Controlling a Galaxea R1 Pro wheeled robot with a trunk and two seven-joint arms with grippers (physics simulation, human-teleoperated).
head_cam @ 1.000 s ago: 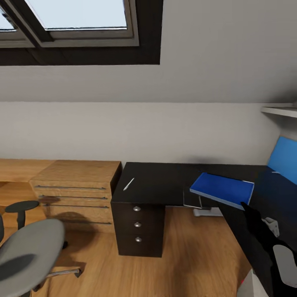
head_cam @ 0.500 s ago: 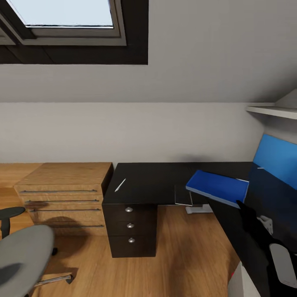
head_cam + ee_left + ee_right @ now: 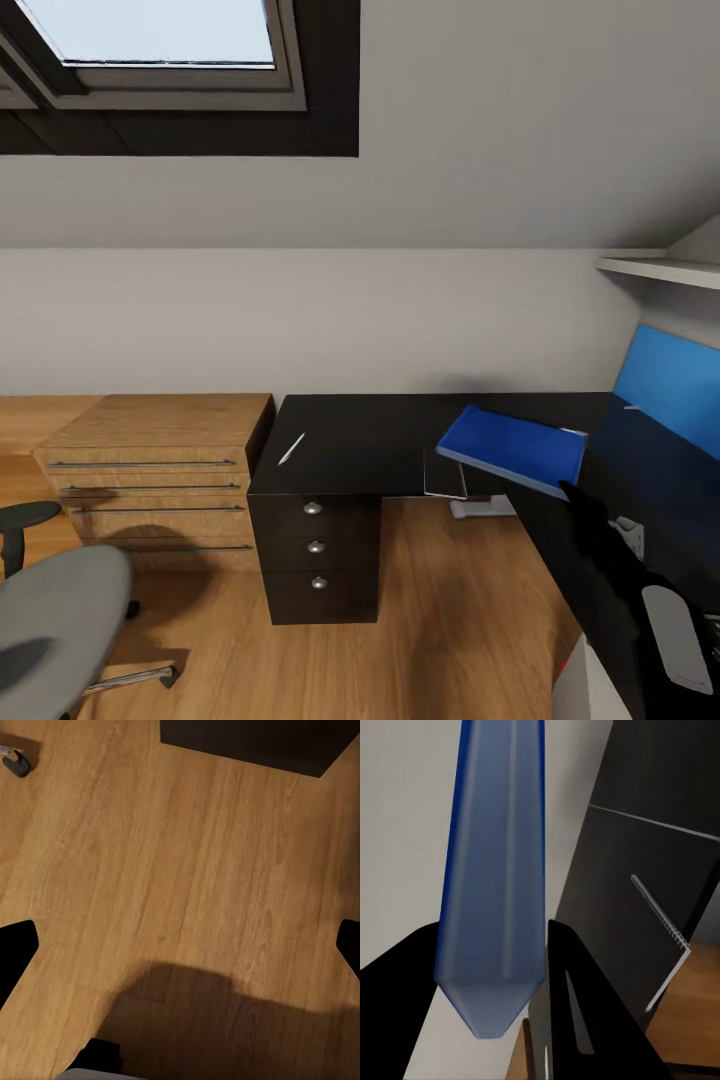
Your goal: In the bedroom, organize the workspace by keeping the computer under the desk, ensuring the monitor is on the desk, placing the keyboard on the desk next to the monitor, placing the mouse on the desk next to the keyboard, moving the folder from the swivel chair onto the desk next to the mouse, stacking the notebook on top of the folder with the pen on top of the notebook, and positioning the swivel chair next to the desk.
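Observation:
My right gripper [image 3: 573, 493] is shut on the near edge of the blue folder [image 3: 512, 450] and holds it level a little above the black desk [image 3: 370, 440]. In the right wrist view the folder's edge [image 3: 491, 885] is clamped between the black fingers [image 3: 577, 1005]. A white pen [image 3: 291, 449] lies on the desk's left part. A dark spiral notebook [image 3: 445, 473] rests at the desk's front edge, below the folder. The grey seat of the swivel chair [image 3: 55, 620] is at the lower left. My left gripper [image 3: 180, 949] hangs open over the wood floor.
A light-wood cabinet [image 3: 150, 470] with bar handles adjoins the desk's left side. The dark drawer unit [image 3: 315, 550] stands under the desk. A blue upright panel [image 3: 668, 385] and a wall shelf [image 3: 655, 268] are at the right. A chair castor [image 3: 15, 761] rests on the floor.
The camera swung right early on, shifting the whole scene left. Since then my right gripper has carried the folder slightly left and further over the desk.

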